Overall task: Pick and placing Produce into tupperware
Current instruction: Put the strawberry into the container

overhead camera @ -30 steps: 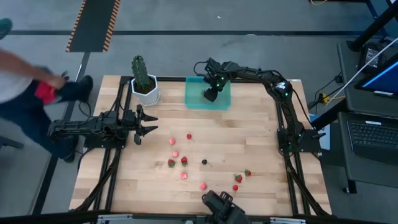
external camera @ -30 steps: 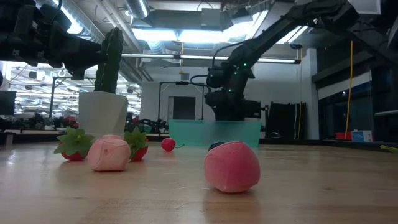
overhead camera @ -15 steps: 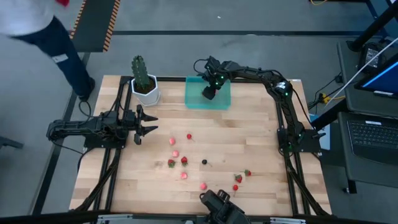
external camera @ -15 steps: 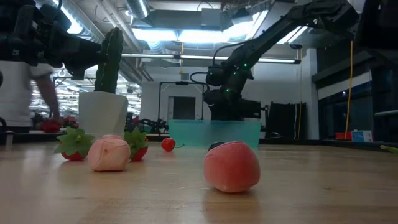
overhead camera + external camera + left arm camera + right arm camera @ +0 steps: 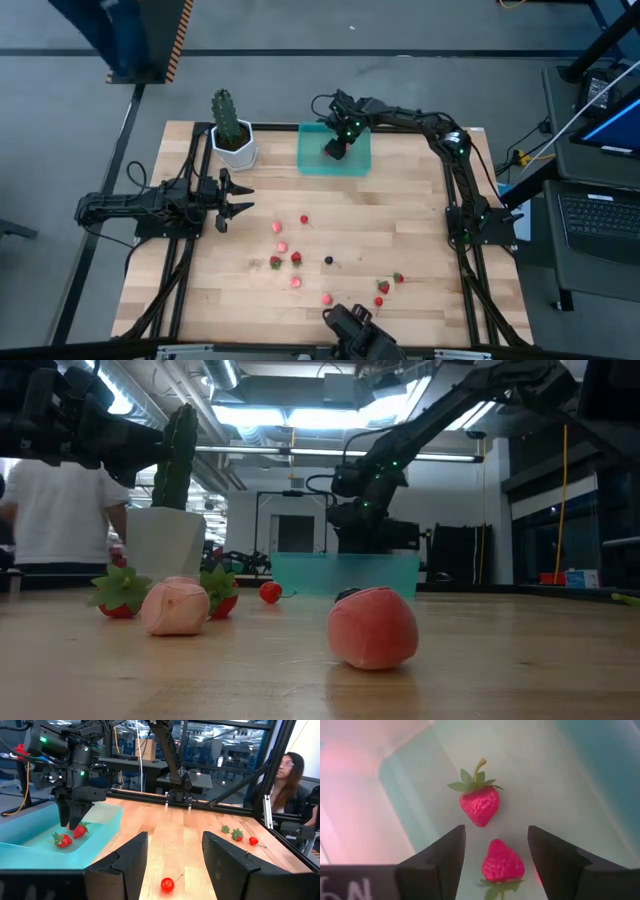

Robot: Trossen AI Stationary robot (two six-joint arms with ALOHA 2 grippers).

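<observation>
Your right gripper (image 5: 337, 150) hangs over the tupperware (image 5: 357, 163), fingers apart, two strawberries (image 5: 479, 805) lying loose inside. Left gripper (image 5: 238, 199) waits open near the cactus pot (image 5: 237, 152)

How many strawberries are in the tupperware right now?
2. Both lie on the floor of the tupperware: one strawberry ahead of the open right gripper, the other strawberry between its fingers, apparently just released. More might be hidden under the gripper.
</observation>
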